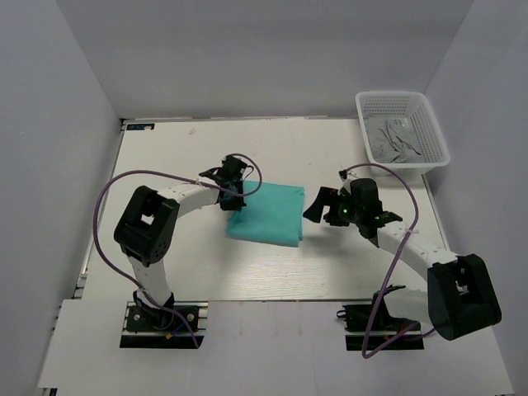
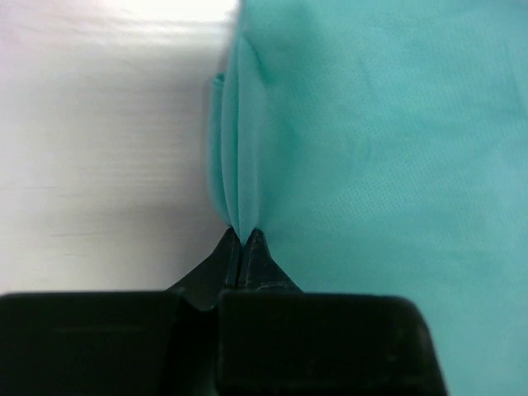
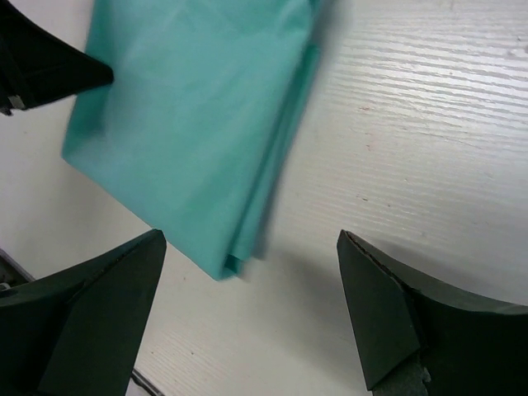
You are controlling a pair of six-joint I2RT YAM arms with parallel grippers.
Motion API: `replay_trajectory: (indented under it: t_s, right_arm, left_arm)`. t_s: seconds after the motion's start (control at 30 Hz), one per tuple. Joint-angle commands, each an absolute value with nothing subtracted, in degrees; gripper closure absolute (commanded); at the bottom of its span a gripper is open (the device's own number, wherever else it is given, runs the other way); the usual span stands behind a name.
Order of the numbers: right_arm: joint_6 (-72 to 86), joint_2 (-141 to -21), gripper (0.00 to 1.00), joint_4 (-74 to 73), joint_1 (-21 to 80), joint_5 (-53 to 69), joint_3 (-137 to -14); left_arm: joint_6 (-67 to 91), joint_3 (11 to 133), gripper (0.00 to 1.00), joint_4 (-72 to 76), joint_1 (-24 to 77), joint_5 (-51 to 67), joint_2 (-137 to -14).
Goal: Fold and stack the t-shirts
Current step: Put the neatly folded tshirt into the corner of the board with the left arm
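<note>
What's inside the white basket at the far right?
Crumpled grey cloth lies in the white mesh basket, covering most of its floor. Whether it is one garment or several cannot be told, and anything beneath it is hidden.

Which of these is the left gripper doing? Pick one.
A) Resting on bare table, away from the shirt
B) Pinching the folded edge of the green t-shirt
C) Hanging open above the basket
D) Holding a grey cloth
B: in the left wrist view the left gripper has its fingertips closed together on the layered edge of the t-shirt, while the basket stands apart at the table's far right corner.
</note>
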State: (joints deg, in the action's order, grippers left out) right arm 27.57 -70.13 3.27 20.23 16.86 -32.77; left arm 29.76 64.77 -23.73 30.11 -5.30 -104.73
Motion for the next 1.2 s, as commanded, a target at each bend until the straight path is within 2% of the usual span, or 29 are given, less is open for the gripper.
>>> replay_trajectory:
  t_s: [0.0, 0.37, 0.5, 0.67, 0.8, 1.07, 1.17]
  right_arm:
    - [26.1, -70.8, 0.10, 1.5, 19.9, 12.8, -35.0]
    - [23.3, -76.0, 0.10, 0.6, 19.8, 9.7, -41.8]
    - [23.7, -78.2, 0.10, 0.8, 19.5, 6.9, -44.0]
    - [23.1, -82.5, 0.10, 0.1, 19.7, 5.5, -49.6]
    - [22.0, -86.2, 0.10, -5.0, 19.5, 3.7, -53.8]
    - [21.7, -91.4, 0.10, -7.6, 18.9, 4.4, -58.2]
    - [21.5, -91.7, 0.10, -7.2, 18.7, 4.4, -58.6]
  left_arm:
    - [28.3, 69.2, 1.00, -30.5, 28.8, -21.4, -107.0]
    - [17.2, 89.1, 1.00, -30.4, 15.6, -34.7, -117.9]
    - [12.5, 98.1, 1.00, -32.4, 10.0, -33.8, -121.7]
    - [3.4, 101.5, 1.00, -23.7, 2.7, -29.7, -125.0]
    - [-3.9, 109.9, 1.00, -21.3, -1.0, -26.7, -130.9]
    - [-4.8, 128.2, 1.00, -24.6, -7.7, -24.5, -142.5]
    - [-4.8, 127.5, 1.00, -21.7, -8.4, -23.9, -142.5]
